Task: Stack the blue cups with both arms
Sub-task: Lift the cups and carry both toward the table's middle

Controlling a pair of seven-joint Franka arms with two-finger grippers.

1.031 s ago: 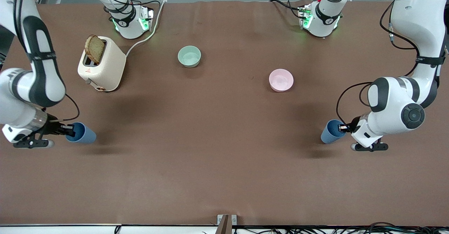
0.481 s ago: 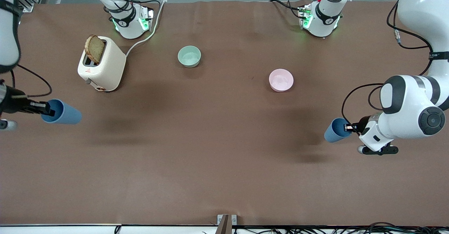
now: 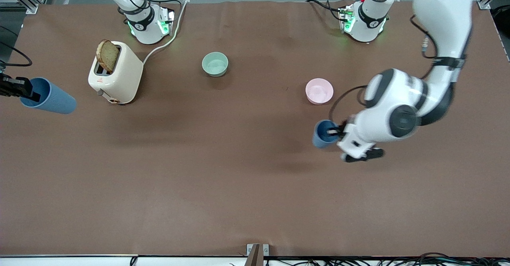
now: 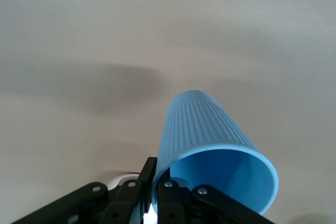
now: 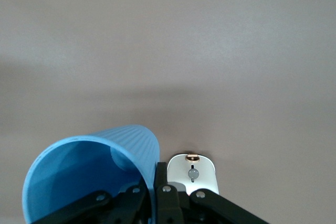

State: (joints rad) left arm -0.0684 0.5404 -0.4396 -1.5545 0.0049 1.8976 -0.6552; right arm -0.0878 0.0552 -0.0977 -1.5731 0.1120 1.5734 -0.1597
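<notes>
Two blue cups are each held in the air. My left gripper [image 3: 334,131] is shut on the rim of one blue cup [image 3: 322,134] over the bare tabletop close to the pink bowl. In the left wrist view this cup [image 4: 210,135] is pinched at its rim by the gripper [image 4: 155,192]. My right gripper [image 3: 27,92] is shut on the rim of the other blue cup [image 3: 50,97] over the right arm's end of the table. It also shows in the right wrist view, cup [image 5: 89,171] and gripper [image 5: 156,195].
A cream toaster [image 3: 116,73] with a slice of bread stands near the right arm's base and shows in the right wrist view [image 5: 193,174]. A mint-green bowl [image 3: 215,64] and a pink bowl [image 3: 319,91] sit on the brown table [image 3: 239,178].
My left gripper has carried its cup from the left arm's end toward the table's middle, near the pink bowl. My right gripper has lifted its cup and drawn it outward to the table's end.
</notes>
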